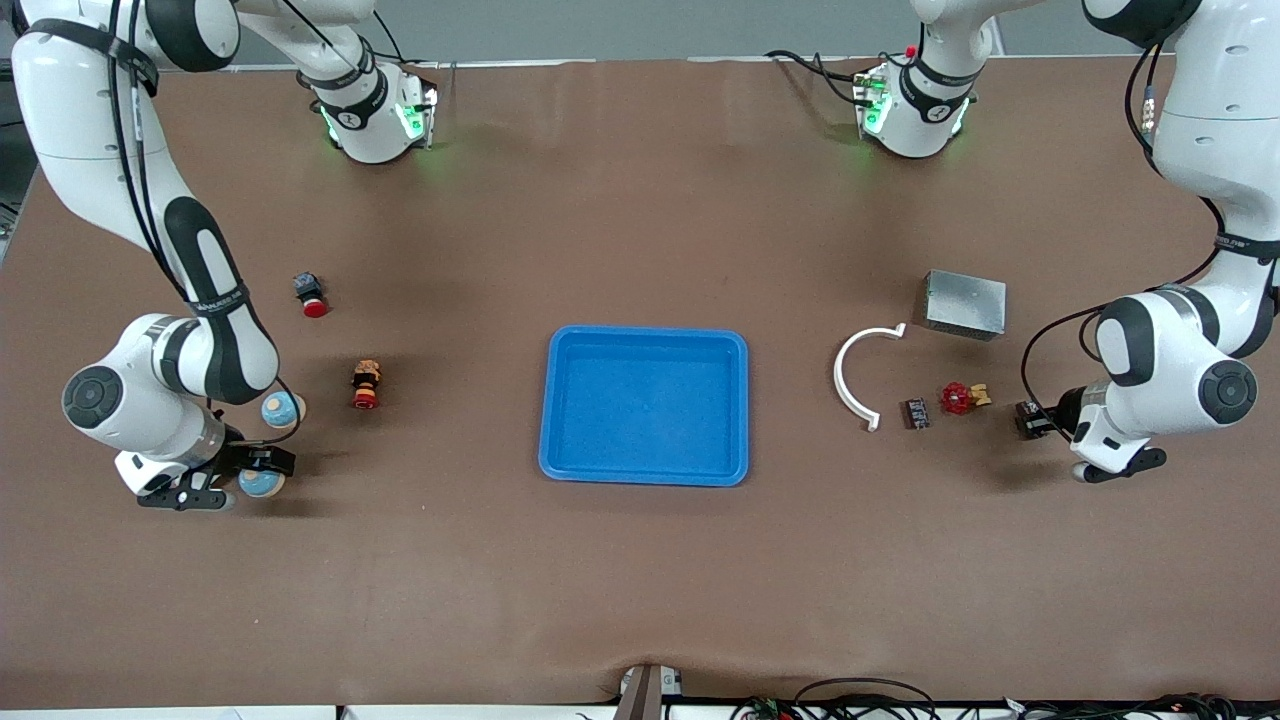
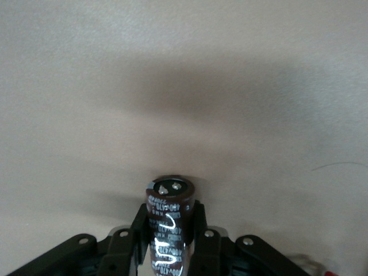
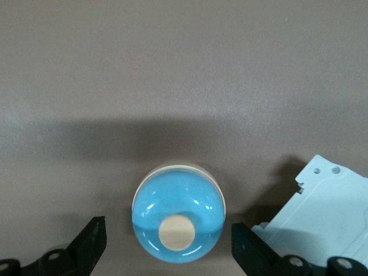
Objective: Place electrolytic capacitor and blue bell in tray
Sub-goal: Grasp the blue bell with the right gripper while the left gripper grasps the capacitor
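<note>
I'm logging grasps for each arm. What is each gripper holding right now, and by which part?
The left gripper clamps the capacitor by its sides. The right gripper holds nothing: its open fingers straddle a blue bell.

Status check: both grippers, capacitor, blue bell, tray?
Left gripper shut on dark cylindrical electrolytic capacitor at its end of the table. Right gripper open astride round blue bell, not gripped. Shallow bright blue plastic tray holds nothing yet.
</note>
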{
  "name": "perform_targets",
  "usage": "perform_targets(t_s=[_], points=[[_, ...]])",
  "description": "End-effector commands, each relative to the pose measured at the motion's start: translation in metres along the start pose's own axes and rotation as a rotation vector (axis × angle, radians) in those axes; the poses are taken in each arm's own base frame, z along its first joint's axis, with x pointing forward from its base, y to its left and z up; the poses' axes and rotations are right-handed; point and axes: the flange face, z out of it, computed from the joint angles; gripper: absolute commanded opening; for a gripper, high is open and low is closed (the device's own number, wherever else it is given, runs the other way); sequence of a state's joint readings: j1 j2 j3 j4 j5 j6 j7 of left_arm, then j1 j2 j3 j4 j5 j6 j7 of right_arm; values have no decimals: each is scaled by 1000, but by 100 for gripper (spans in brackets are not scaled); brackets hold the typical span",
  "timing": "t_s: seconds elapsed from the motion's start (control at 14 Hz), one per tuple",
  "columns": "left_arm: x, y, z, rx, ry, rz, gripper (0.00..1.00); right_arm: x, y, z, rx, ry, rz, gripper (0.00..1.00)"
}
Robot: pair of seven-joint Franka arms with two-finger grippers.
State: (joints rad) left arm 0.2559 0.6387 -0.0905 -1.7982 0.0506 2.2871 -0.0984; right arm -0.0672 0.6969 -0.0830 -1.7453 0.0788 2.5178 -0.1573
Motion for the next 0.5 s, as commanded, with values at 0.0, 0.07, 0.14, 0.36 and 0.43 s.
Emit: perform_targets(t_s=[0.0, 0.07, 0.14, 0.36, 0.43], points=[[5, 8, -14, 0, 21, -5, 0, 13, -3, 2, 7, 13, 3, 100], [5, 8, -28, 3, 18, -4, 0, 13, -3, 3, 7, 13, 3, 100], [8, 8, -40, 6, 1, -5, 0, 14, -4, 3, 7, 15, 1, 100], [2, 23, -101, 20, -39, 7, 0, 14, -4, 6, 6, 11, 0, 97], [-4, 31, -125, 27, -42, -13, 0, 13, -4, 6, 7, 10, -2, 92]])
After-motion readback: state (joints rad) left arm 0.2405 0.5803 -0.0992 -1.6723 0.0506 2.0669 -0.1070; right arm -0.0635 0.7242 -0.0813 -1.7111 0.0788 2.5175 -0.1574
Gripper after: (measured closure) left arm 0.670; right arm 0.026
